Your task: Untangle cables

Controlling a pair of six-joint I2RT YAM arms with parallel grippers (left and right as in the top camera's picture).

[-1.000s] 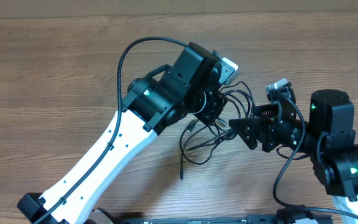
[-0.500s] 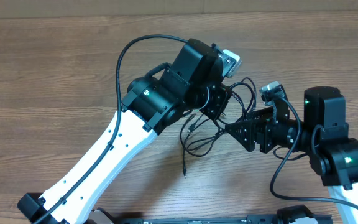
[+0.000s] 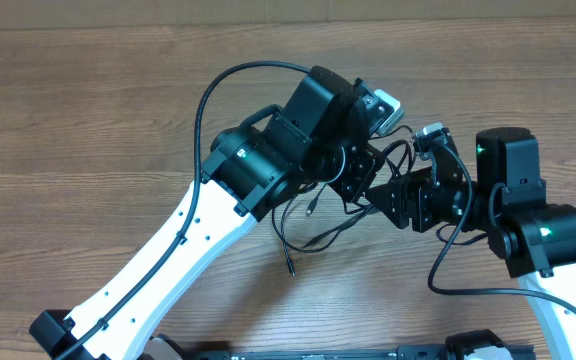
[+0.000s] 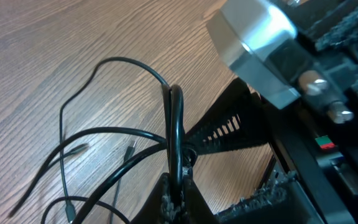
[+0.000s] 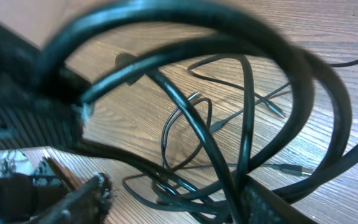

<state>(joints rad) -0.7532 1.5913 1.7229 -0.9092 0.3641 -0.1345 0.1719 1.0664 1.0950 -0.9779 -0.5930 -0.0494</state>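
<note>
The cables [image 3: 313, 222] are thin black cords in a loose tangle, hanging from the grippers above the wooden table, with a plug tip [image 3: 290, 268] at the bottom. My left gripper [image 3: 360, 183] is shut on a folded loop of cable [image 4: 176, 124], which stands up between its fingertips [image 4: 180, 198]. My right gripper [image 3: 386, 197] faces it, almost touching. In the right wrist view it [image 5: 176, 202] is open, with several strands [image 5: 229, 155] crossing between its fingers [image 5: 82, 199]. Small plug ends [image 5: 294, 169] dangle above the table.
The right gripper's ribbed black finger [image 4: 225, 132] and silver wrist camera [image 4: 253, 37] sit close beside the held loop. The left arm's thick black cable [image 3: 208, 95] arcs over the wooden table [image 3: 88, 120].
The right arm has moved left, closing up on the left gripper. The left wrist has shifted slightly right. The hanging tangle and its plug tip have risen and drawn in.
</note>
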